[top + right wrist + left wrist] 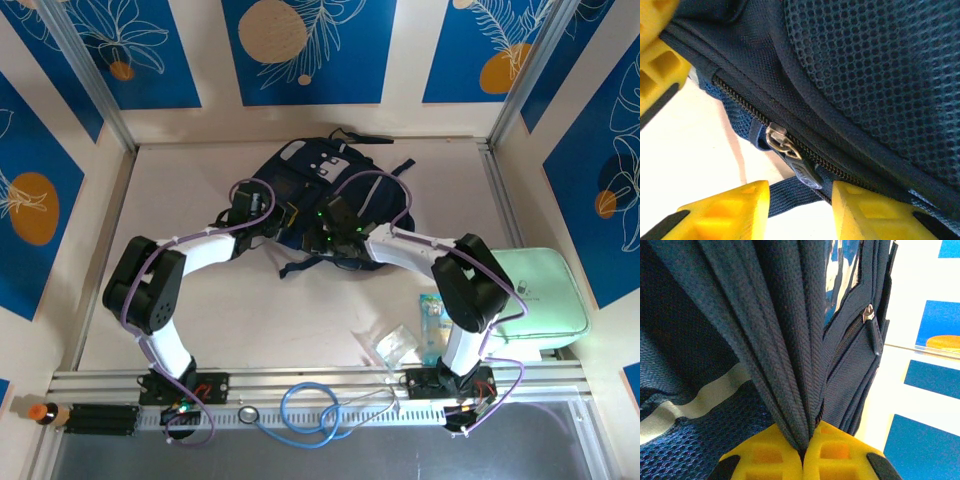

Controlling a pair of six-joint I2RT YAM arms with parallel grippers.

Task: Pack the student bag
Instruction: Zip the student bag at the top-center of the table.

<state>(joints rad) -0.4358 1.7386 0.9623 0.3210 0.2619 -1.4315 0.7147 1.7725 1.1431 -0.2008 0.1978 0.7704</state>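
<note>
The student bag, dark navy, lies at the back middle of the table. My left gripper is at its left side, shut on a bunched fold of the bag's fabric; the yellow fingertips meet with the cloth pinched between them at the left gripper. My right gripper is at the bag's near edge. It stands open, its yellow fingers on either side of a dark zip pull tab that hangs from a metal slider on the bag's zip.
A mint green zip case lies at the right edge. A small printed packet and a clear plastic pouch lie near the right arm's base. A blue coiled tube rests on the front rail. Walls stand close on three sides.
</note>
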